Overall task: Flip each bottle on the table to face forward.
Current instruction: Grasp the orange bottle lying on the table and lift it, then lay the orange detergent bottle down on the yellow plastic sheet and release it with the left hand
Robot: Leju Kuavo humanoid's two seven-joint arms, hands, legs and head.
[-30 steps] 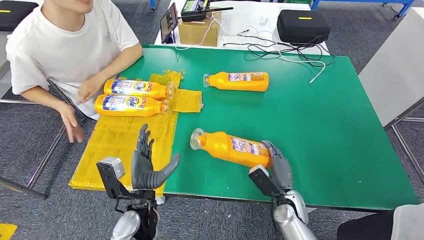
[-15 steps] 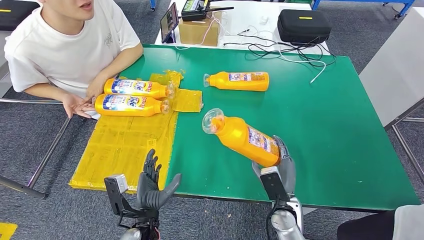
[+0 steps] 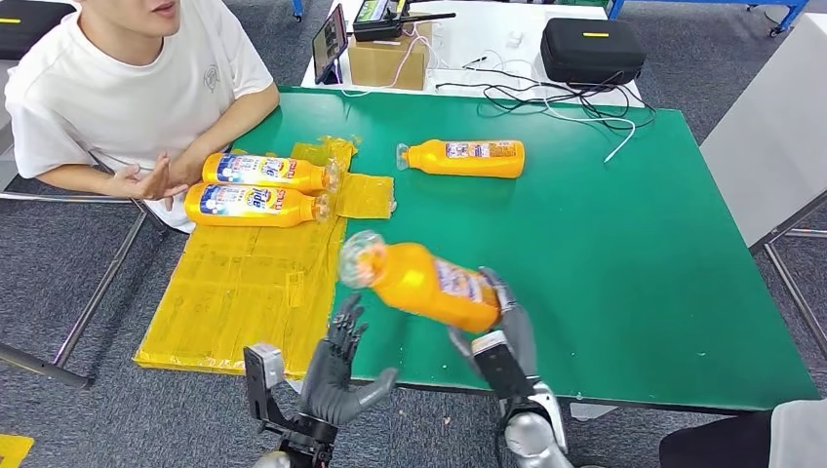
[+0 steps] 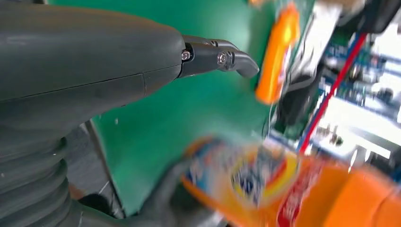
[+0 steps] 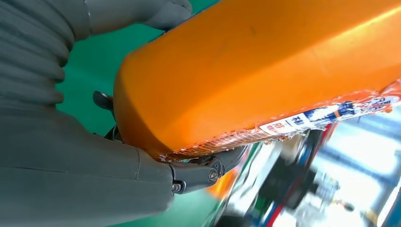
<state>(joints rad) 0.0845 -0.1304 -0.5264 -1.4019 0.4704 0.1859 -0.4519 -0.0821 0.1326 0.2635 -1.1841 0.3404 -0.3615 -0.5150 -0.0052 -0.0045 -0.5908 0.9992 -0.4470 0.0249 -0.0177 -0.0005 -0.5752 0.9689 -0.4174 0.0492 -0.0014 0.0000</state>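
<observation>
Your right hand (image 3: 507,327) grips the held bottle (image 3: 429,285) by its base end, fingers wrapped around the orange body. It is a bright orange plastic bottle with a clear cap and a printed label strip along its side; the plain orange flank faces the right wrist camera, with the label edge just past the fingers (image 5: 198,177). The bottle is off the green table (image 3: 624,244), tilted, its cap end reaching out beyond your right hand toward your left hand (image 3: 336,375).

Your left hand is open — fingers spread, holding nothing — just beside the cap end and a little lower, near the table's front edge.

Compared with half a second ago, the held bottle has swung across toward your left hand, and the right hand has come over with it. A second ago the bottle lay flat on the table under that hand — it has since been lifted clear. The left hand has shifted inward toward the bottle.

Beyond your right hand, well apart, the far bottle (image 3: 466,158) lies on its side. Beyond your left hand, two more bottles (image 3: 255,187) lie side by side on the yellow sheet (image 3: 244,283).
</observation>
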